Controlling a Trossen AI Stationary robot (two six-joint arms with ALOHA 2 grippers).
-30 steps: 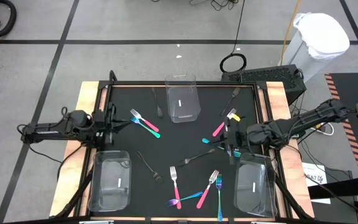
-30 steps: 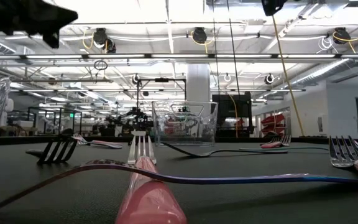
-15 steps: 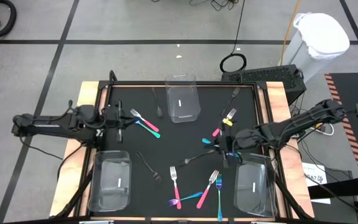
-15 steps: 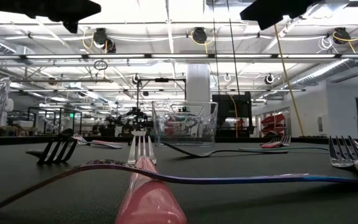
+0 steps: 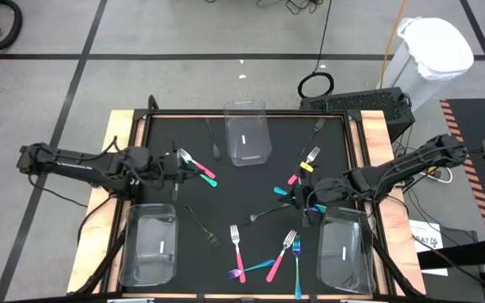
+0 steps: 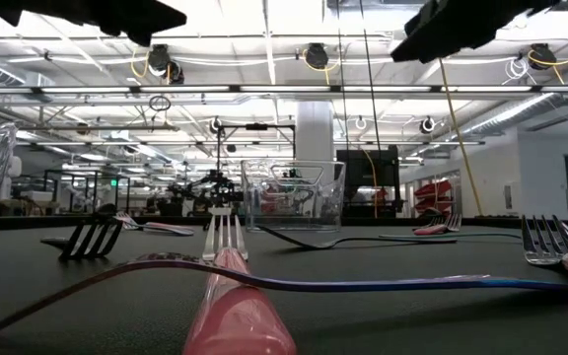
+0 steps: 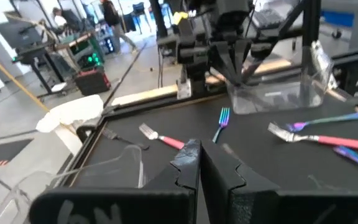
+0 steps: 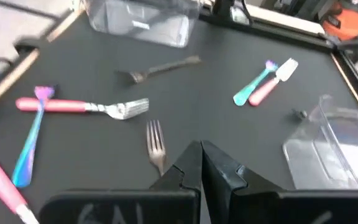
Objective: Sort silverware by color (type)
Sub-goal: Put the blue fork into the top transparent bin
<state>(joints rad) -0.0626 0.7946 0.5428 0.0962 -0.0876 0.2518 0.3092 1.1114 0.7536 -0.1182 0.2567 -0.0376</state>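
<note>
The black-topped bench with pale wooden side rails has its widest bare stretch in the middle, between the two arms. The near-left part of the mat, between the left bin and the near forks, holds only one dark fork.

Three clear rectangular plastic bins stand on it: one at the far edge in the middle, one at the near left corner and one at the near right corner. None holds any silverware, as far as the overhead view shows.

The silverware lies loose on the mat. A pink-handled fork lies beside a teal-handled one near the left arm. Another pink-handled fork lies on the right side of the mat. A pink-handled fork lies near the front edge, with a crossed teal and pink pair and a teal-handled fork just beside it. Four dark grey forks show: one by the far bin, one far right, one mid-right and one near the left bin.

The left claw hangs clenched and empty just beside the pair on the left. The right claw hangs clenched and empty over the mid-right of the mat, a teal utensil partly hidden beneath it.
</note>
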